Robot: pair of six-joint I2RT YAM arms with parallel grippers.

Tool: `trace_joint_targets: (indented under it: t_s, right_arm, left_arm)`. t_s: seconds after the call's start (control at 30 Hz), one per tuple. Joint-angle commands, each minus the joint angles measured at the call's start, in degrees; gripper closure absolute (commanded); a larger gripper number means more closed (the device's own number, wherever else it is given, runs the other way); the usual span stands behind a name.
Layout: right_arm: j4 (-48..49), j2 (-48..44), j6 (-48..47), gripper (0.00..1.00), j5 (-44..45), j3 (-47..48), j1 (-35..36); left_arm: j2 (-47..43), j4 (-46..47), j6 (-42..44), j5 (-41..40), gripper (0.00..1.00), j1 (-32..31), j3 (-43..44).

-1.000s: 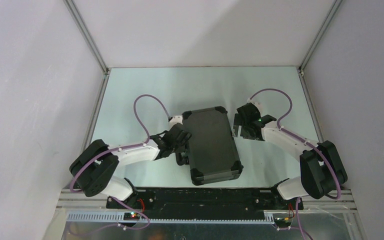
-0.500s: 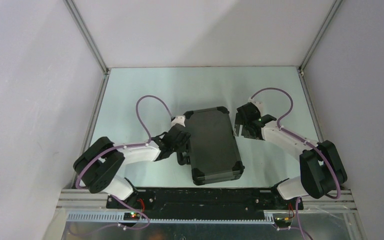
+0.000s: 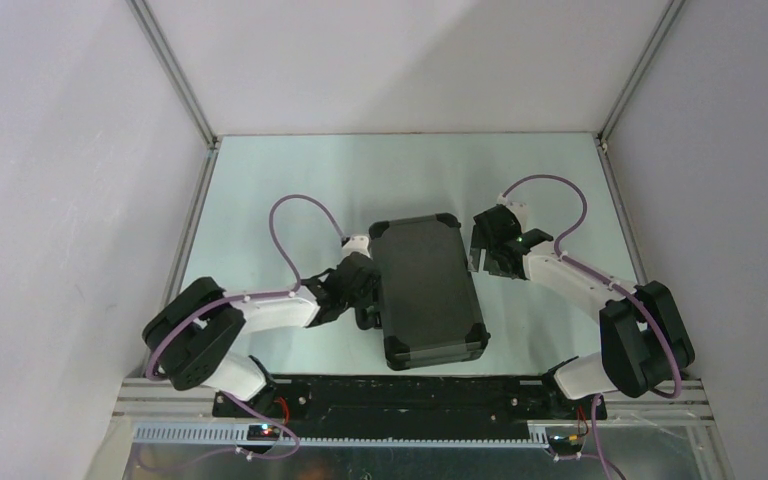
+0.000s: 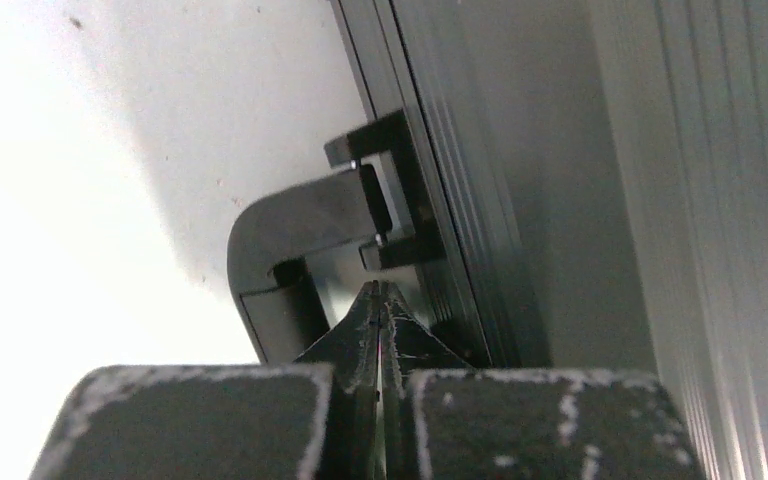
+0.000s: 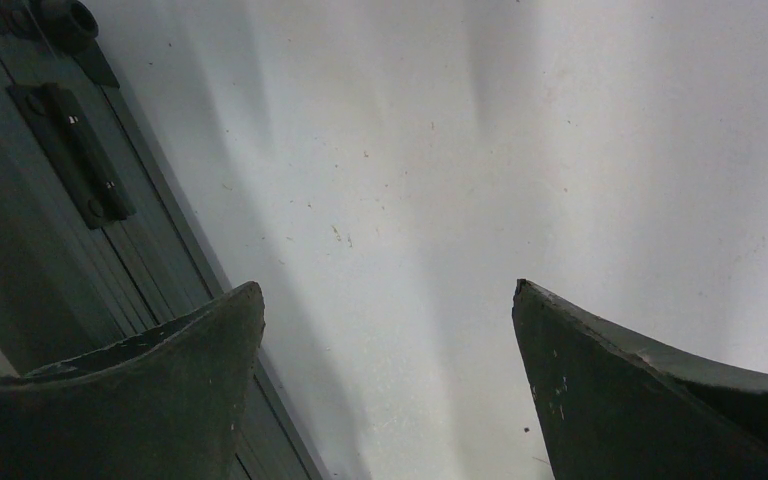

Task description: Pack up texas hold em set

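Case lies flat at the middle of the table, lid down, contents out of sight. Step judged: final closing, handle side.

Left gripper: fingers pressed together, tips at the handle bracket on the case's left edge; contact uncertain.

Right gripper: spread wide, empty, beside the case's right edge.

Next calls for a precise push left, with a brace opposite.

The left wrist and top views show the handle, and only the right wrist view the hinge.

1 blk case, 1 left hand, 1 right hand.
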Motion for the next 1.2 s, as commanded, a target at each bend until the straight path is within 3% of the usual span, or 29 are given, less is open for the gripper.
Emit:
trace_joint_targets:
  t_s: [0.0, 0.27, 0.73, 0.83, 0.93, 1.03, 1.17]
  right_arm:
    - [1.59, 1.21, 0.75, 0.01, -11.62, -0.47, 3.92]
    - [1.85, 1.02, 0.33, 0.01, -11.83, -0.47, 3.95]
    - [0.86, -2.66, -0.18, 0.01, -8.01, -0.47, 4.28]
    - [0.68, -5.59, -0.74, 0.00, -5.25, -0.47, 5.28]
    - [1.05, -10.55, -2.10, 0.01, -1.45, -0.51, 7.74]
    - [2.03, -15.46, -3.21, 0.01, 1.51, -1.39, 10.00]
    - [2.31, -26.07, -1.12, 0.00, 4.82, -5.78, 10.86]
  left_arm:
    - [-2.58, -11.60, -4.80, 7.48, 1.00, -4.85, 2.72]
    - [-8.69, -23.05, -2.60, 0.36, 1.00, -3.26, 6.07]
    - [-25.07, -33.80, -0.53, -12.43, 0.98, -1.42, 10.35]
    - [-32.03, -35.70, -0.77, -16.81, 0.87, -1.40, 9.53]
    - [-38.14, -36.90, -1.09, -19.81, 0.62, -1.32, 8.29]
    - [-44.43, -39.12, -0.96, -22.47, 0.30, -1.26, 8.09]
    - [-48.38, -43.29, -1.27, -24.19, 0.03, -1.29, 9.76]
